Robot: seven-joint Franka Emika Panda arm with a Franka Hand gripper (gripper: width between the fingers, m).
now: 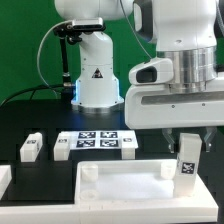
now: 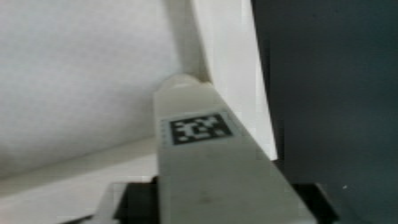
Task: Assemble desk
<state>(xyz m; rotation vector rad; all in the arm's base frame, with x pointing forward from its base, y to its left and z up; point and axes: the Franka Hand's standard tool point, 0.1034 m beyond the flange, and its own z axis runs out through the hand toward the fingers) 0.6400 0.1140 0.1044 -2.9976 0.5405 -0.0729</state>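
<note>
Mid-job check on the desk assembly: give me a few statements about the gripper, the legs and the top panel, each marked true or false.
1. The gripper is shut on a leg post. True.
2. That leg post lies flat on its side. False: it is held upright at the exterior view's right end of the top panel.
3. Two loose leg posts sit to the exterior view's left of the marker board. True.
4. The marker board rests on the top panel. False: it lies on the dark table, beyond the panel.
</note>
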